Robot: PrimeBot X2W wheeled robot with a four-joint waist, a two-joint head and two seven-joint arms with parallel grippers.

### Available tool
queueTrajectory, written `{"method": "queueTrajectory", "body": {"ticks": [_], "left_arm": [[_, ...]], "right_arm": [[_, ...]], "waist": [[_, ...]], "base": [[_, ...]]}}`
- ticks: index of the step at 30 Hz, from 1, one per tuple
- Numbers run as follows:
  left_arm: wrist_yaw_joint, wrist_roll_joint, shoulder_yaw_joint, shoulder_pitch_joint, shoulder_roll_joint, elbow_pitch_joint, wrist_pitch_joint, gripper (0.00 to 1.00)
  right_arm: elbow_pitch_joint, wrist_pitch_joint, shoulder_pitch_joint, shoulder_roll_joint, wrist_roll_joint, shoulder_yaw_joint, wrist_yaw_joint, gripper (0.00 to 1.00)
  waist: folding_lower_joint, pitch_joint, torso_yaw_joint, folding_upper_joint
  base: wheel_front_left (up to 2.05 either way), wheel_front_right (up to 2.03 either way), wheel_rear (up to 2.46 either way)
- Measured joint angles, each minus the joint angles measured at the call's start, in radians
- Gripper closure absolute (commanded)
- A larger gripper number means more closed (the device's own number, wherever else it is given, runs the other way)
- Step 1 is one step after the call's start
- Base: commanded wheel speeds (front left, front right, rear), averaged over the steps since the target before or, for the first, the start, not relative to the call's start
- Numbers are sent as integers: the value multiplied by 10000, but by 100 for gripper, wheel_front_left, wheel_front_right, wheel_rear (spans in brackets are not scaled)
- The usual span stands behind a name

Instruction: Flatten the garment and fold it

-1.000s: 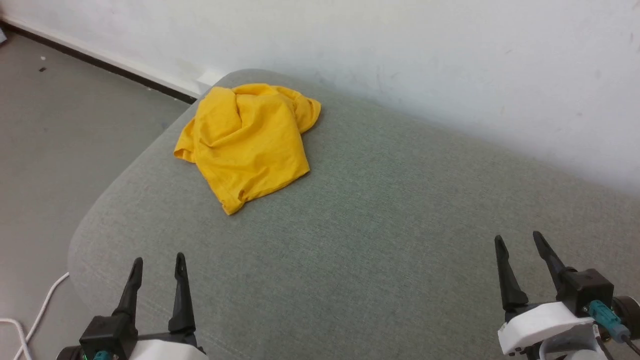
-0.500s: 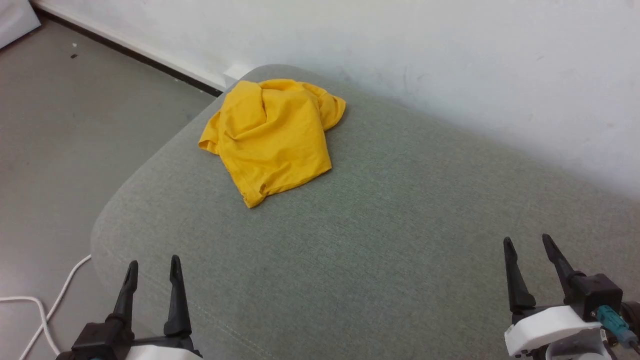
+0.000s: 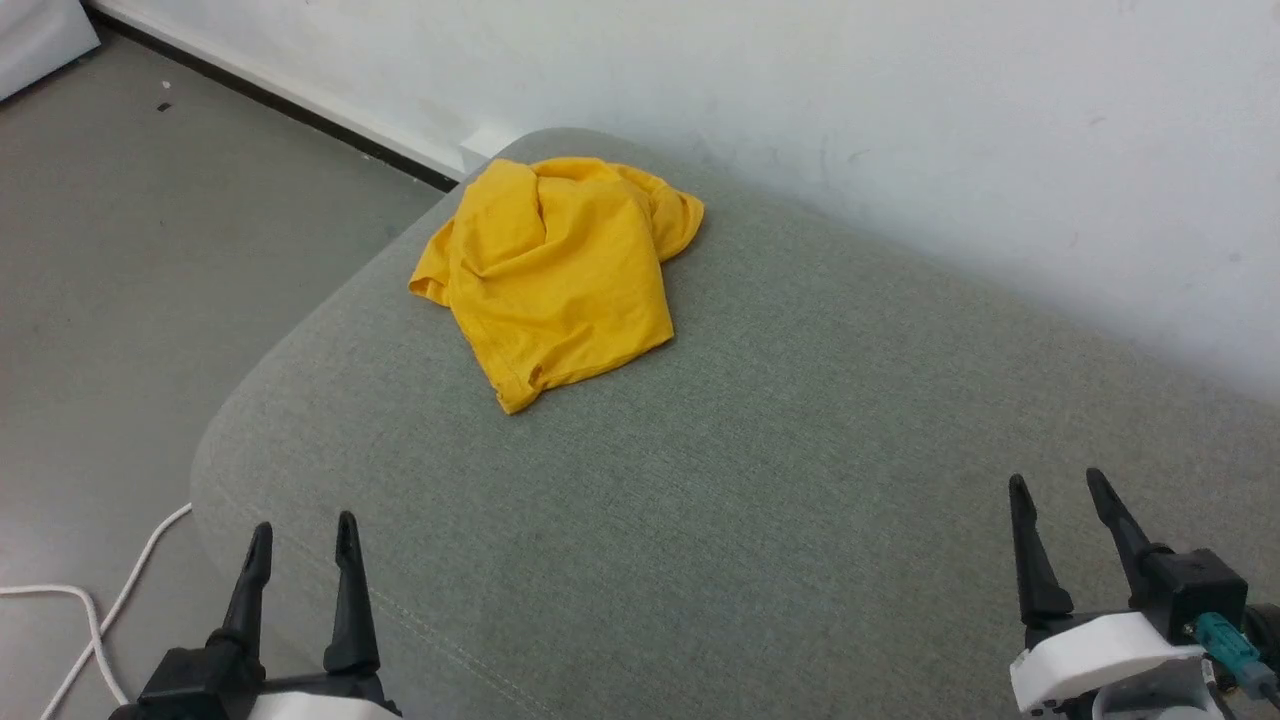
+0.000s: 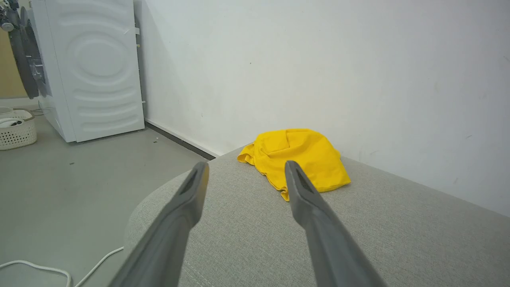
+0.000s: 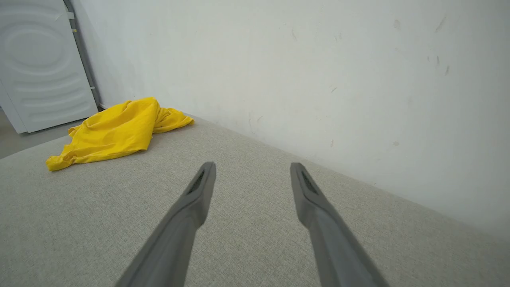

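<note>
**Head view: the garment (image 3: 560, 270) lay in a heap, nothing yet in hand**

From where I stood, the yellow shirt sat crumpled at the far left corner of a grey-green upholstered cushion (image 3: 760, 480), close to the white wall (image 3: 900, 120) and near the rounded edge above the floor (image 3: 120, 250). It was bunched and folded over itself, plain side up. One sleeve or hem corner pointed towards the robot, and no print showed.

The left claw (image 3: 304, 523) hovered over the near left edge of the cushion with its two fingers spread apart and nothing between them. The right claw (image 3: 1057, 479) hung over the near right side, likewise wide and empty. Both were well apart from the shirt. A white cable (image 3: 100, 620) trailed on the floor below the left claw, and the left wrist view caught a washing machine (image 4: 95, 67) further along the wall.

By my reckoning the job had barely begun: this was the approach, before any flattening. The next move would call for reaching forward and to the left. The left claw was the nearer one, so it could pinch that loose near corner while the right came across for another edge. Thin fabric like that would likely drag and bunch, so a low, firm pinch on a single layer seemed wise.
</note>
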Motion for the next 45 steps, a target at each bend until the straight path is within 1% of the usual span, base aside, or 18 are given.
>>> {"method": "queueTrajectory", "body": {"ticks": [3,6,8,10,12,14,18,19,22,25,28,31,38,42,45], "left_arm": [[-12,-104,-21,-5,0,-184,0,0],[0,-633,-63,-85,-2,-545,0,0],[8,-1083,-117,-323,0,-865,-2,0],[-102,-1143,-201,-757,10,-1156,-2,0],[-326,-1012,-382,-1375,219,-1315,15,0],[-474,-949,-491,-2193,548,-1409,314,0],[-677,-1114,-548,-4220,1185,-1356,1534,0],[-702,-1308,-514,-4776,1273,-1254,1816,0],[-813,-1732,-527,-6478,1707,-541,2857,0],[-915,-2196,-581,-7937,2174,616,3852,0],[-982,-2234,-961,-9057,2851,1816,4543,0],[-1049,-2840,-1118,-9904,2984,2917,5032,0],[-1058,-3793,-1745,-11060,3501,4771,6017,0],[-1064,-4633,-2130,-11289,3733,5563,7003,0],[-1066,-5269,-2190,-11349,3852,6130,7760,0]], "right_arm": [[-17,-2,0,0,-4,-6,0,0],[-48,-2,-4,0,-59,-33,0,0],[-115,-2,-18,2,-59,-65,0,0],[-251,4,-49,4,-82,-102,0,0],[-426,42,-121,8,-176,-121,0,0],[-671,138,-163,10,-268,-161,0,0],[-1342,441,-314,13,-529,-261,0,0],[-1542,525,-381,12,-606,-286,0,0],[-2117,725,-565,12,-832,-257,0,0],[-2575,984,-701,13,-1058,-205,0,0],[-2880,1275,-894,13,-1310,-102,0,0],[-3173,1524,-1054,15,-1557,38,0,0],[-3599,1870,-1400,35,-1937,368,0,0],[-3871,2054,-1442,35,-2130,453,0,0],[-4128,2211,-1462,35,-2257,497,0,0]], "waist": [[-1,17,-25,0],[0,87,-68,0],[0,160,-126,0],[0,270,-185,0],[1,404,-245,0],[1,551,-303,0],[2,932,-418,0],[2,1045,-447,0],[2,1416,-549,0],[3,1824,-670,0],[3,2275,-813,0],[3,2751,-966,0],[3,3852,-1400,0],[3,4385,-1724,0],[2,4726,-1986,0]], "base": [[0,0,0],[0,0,0],[0,0,0],[0,0,0],[0,0,0],[0,0,0],[0,0,0],[0,0,0],[0,0,0],[0,0,0],[0,0,0],[0,0,0],[0,0,0],[0,0,0],[0,0,0]]}}
